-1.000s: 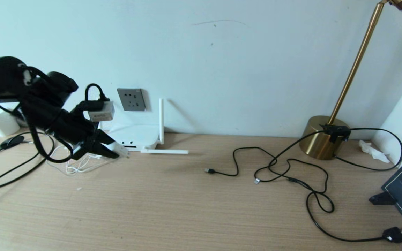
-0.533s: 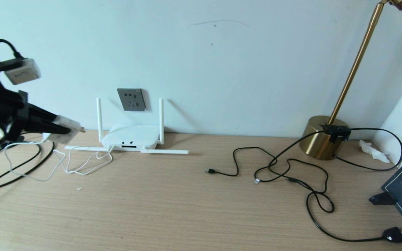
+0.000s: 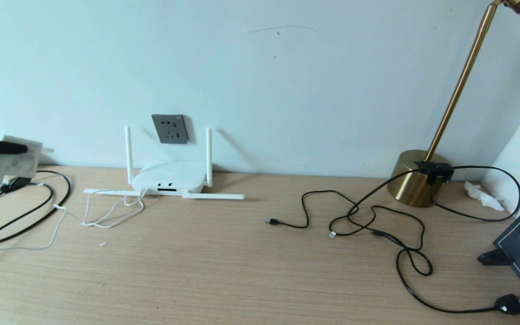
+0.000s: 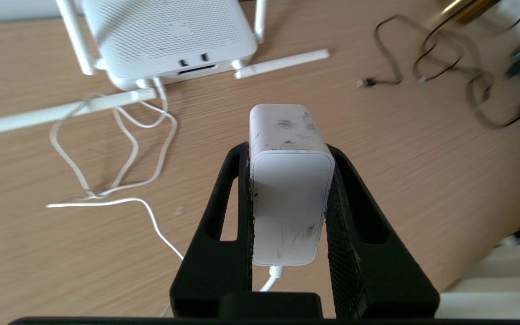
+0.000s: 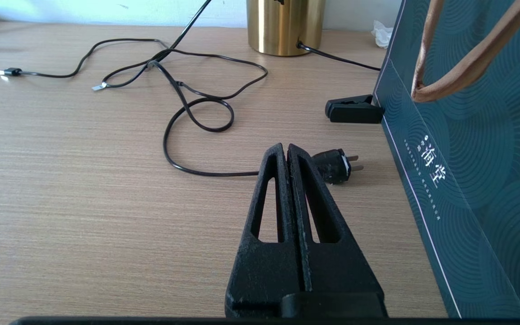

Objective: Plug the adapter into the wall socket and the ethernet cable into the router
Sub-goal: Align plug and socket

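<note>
My left gripper (image 4: 287, 151) is shut on the adapter (image 4: 287, 189), a scuffed white block whose thin white cord (image 4: 120, 149) trails to the router (image 4: 169, 36). In the head view the adapter (image 3: 18, 160) hangs at the far left edge above the desk, well left of the dark grey wall socket (image 3: 169, 128) and the white router (image 3: 169, 177) below it. A black cable (image 3: 377, 212) lies coiled mid-right, its USB plug (image 3: 331, 234) loose on the desk. My right gripper (image 5: 286, 146) is shut and empty, parked low over the desk's right side.
A brass lamp base (image 3: 418, 178) stands at the back right with its black mains plug (image 5: 332, 166) lying by my right gripper. A dark green bag (image 5: 467, 135) stands along the right. A USB-tipped black cable (image 3: 270, 221) and black loops (image 3: 25, 203) lie on the desk.
The left arm has swung left with the adapter, from in front of the router to the head view's far left edge. The router now shows fully and the white cord has been drawn leftward.
</note>
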Motion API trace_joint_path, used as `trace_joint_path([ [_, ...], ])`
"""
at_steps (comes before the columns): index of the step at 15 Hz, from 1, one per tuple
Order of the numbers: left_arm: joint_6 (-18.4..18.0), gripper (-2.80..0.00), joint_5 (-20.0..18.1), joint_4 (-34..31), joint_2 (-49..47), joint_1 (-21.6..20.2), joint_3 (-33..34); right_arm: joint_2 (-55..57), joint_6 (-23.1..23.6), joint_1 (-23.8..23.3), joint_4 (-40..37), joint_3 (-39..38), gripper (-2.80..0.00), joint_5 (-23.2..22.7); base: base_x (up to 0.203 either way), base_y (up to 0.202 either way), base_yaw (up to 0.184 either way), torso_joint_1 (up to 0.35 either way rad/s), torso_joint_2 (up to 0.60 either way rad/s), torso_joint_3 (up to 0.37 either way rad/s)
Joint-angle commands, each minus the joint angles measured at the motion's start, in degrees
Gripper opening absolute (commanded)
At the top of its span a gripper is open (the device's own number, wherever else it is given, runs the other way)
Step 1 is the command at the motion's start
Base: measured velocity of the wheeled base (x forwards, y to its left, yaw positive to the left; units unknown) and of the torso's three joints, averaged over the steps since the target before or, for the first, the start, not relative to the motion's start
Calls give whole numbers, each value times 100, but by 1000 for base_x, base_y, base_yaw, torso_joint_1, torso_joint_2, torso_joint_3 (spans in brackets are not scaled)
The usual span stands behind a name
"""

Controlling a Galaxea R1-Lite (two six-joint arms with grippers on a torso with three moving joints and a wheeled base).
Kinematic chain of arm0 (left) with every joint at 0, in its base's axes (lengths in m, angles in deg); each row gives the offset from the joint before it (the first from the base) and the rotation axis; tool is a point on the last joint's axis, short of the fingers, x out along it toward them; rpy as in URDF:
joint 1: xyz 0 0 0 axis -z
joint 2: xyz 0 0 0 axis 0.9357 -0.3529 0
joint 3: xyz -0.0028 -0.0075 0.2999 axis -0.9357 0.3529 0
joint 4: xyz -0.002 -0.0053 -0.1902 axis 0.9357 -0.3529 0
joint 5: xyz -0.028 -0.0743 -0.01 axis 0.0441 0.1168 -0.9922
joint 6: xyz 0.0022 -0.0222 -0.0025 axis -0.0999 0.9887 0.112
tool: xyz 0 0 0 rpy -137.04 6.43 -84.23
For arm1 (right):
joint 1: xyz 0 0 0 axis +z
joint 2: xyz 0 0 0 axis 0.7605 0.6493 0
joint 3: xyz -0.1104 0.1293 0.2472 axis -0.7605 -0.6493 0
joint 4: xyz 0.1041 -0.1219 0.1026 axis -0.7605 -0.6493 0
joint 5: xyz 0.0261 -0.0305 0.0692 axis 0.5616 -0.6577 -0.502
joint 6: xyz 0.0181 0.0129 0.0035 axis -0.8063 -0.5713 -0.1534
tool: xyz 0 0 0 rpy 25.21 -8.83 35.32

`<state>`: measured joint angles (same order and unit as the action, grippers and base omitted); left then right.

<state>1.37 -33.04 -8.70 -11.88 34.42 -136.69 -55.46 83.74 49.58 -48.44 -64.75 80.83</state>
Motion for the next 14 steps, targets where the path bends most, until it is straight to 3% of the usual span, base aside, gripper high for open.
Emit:
trace_joint_path([
  [1,735,-280,-142,17,-143,225,-11,-2,-3,1,3,-62,-280,1,0,0,0,0,0,0],
  [3,1510,-280,-135,78,-182,600,63,-2,-3,1,3,-62,-280,1,0,0,0,0,0,0],
  [5,2557,-280,-20,174,-124,1118,211,-2,-3,1,3,-62,-280,1,0,0,0,0,0,0],
  [8,3527,-280,594,1223,-46,1824,625,-2,-3,1,3,-62,-280,1,0,0,0,0,0,0],
  [11,4580,-280,2002,3311,-3,2590,1590,-2,-3,1,6,-62,-280,1,0,0,0,0,0,0],
  [13,5163,-280,3484,5262,25,3242,2457,-2,-3,1,3,-62,-280,1,0,0,0,0,0,0],
  [14,5264,-280,4132,6110,4,3488,2829,-2,-3,1,3,-62,-280,1,0,0,0,0,0,0],
])
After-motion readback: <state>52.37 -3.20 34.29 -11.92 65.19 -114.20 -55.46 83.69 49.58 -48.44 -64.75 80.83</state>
